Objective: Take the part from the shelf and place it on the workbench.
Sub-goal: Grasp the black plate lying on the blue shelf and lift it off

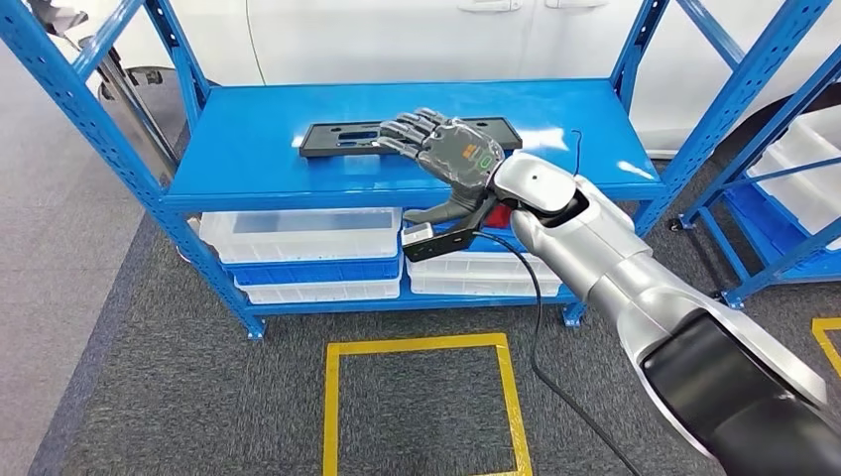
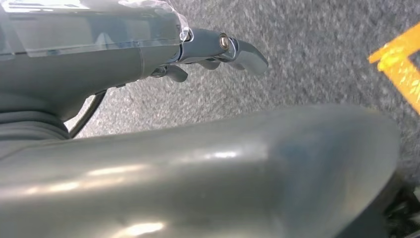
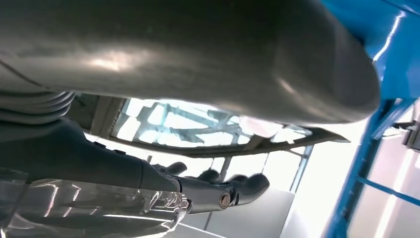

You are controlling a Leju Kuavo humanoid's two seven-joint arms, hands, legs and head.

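Observation:
The part (image 1: 342, 137) is a flat black plate with slots, lying on the top board of the blue shelf (image 1: 258, 159) near the middle of its depth. My right hand (image 1: 451, 154) reaches over the part's right end with its fingers spread above it and holds nothing. Its thumb hangs in front of the board's front edge. In the right wrist view the right hand's fingers (image 3: 237, 191) stretch out straight below the big thumb. My left hand (image 2: 223, 47) hangs over grey carpet with its fingers extended and nothing in them.
Clear plastic bins (image 1: 298, 238) sit on the lower shelf levels. Blue uprights (image 1: 94, 109) frame the shelf, and a second blue rack (image 1: 793, 178) stands at the right. A yellow taped square (image 1: 421, 347) marks the carpet in front. A black cable (image 1: 536, 327) hangs from my right wrist.

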